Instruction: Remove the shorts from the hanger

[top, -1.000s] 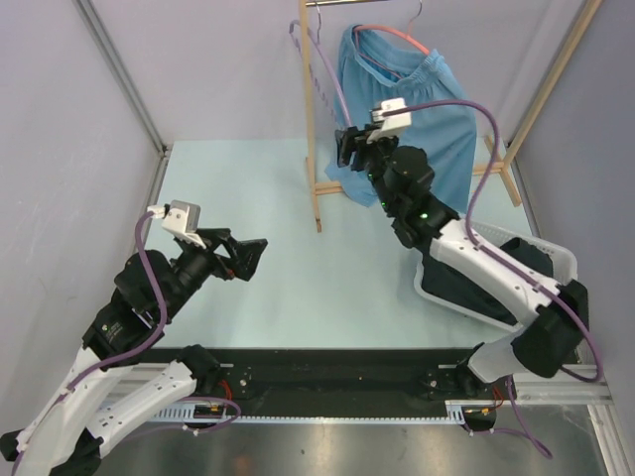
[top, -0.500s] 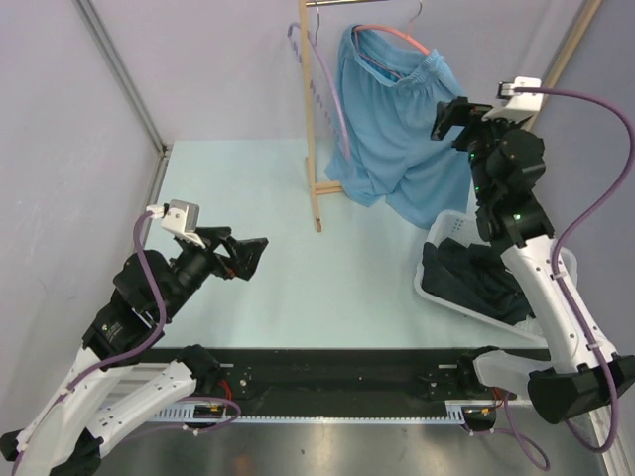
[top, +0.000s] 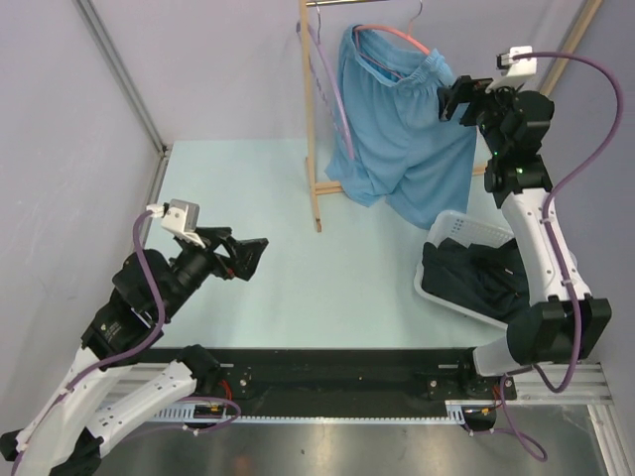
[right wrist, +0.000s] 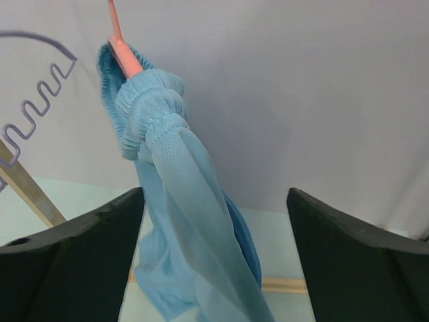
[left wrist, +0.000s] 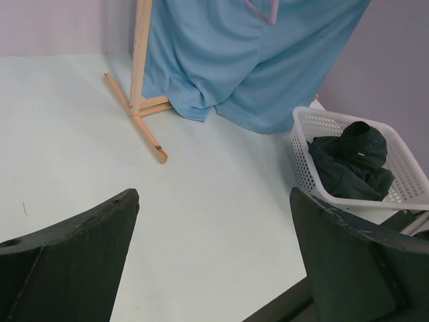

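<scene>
Right hand (top: 448,99): wide open and holding nothing. It hovers high at the far right, with its fingertips facing the right end of the waistband (right wrist: 144,111), just beside it. I cannot tell if they touch.
Left hand (top: 250,253): open and empty, high over the near left of the table (top: 248,178), well apart from any cloth.
Blue shorts (top: 397,129): hanging on the pink hanger (top: 392,35) from the wooden rack (top: 311,129) at the far side. The waist is bunched over the hanger's arms, and the legs drape down to the rack's foot.
Black shorts (top: 476,278): a loose heap in the white basket (left wrist: 305,154) at the near right, already off any hanger.
Feel: the blue pair looks light, thin and limp. It probably folds and stretches under a pull and gives little for flat pads to grip.
Where to hold: the gathered elastic ridge at the right end is the thickest, firmest part. A pinch there should hold better than one on the smooth leg cloth.
Caution: the hanger hangs free, so a sideways tug would likely swing it. Lifting the waist up over the hanger's tip seems safer.
</scene>
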Tool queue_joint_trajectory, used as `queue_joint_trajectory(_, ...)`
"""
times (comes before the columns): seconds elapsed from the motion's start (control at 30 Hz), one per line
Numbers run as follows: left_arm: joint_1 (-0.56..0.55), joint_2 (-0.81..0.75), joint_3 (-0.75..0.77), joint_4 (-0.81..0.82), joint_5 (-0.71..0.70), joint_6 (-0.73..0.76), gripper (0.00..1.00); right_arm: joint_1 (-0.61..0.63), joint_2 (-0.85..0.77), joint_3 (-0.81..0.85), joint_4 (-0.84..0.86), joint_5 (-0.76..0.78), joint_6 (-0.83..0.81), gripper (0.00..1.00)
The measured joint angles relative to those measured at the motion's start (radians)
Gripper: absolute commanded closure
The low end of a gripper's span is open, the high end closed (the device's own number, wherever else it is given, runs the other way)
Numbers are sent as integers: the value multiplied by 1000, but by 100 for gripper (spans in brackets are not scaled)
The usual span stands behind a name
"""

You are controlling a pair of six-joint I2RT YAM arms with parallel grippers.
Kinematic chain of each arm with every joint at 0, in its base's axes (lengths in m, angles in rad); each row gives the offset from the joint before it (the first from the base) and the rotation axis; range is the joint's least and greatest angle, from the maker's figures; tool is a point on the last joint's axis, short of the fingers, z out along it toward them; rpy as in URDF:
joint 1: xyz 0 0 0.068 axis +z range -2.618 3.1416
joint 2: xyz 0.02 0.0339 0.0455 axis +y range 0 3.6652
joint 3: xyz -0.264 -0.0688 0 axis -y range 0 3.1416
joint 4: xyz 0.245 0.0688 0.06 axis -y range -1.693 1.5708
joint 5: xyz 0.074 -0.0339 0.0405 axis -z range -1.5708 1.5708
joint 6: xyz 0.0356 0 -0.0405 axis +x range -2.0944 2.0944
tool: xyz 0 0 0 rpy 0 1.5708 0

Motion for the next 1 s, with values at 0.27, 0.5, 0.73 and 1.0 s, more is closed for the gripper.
queue_joint_trajectory(0.27,0,5,8,-7,12,-2,1,7,112,45,28,-162,82,83)
queue_joint_trajectory(0.5,0,7,12,-10,26,-17,1,110,113,46,47,-193,199,100)
queue_joint_trajectory(0.73,0,5,21,-13,47,-37,1,201,106,6,122,-140,307,100)
queue_joint_trajectory(1.0,0,-29,21,-24,46,-52,1,314,55,-75,181,45,256,100)
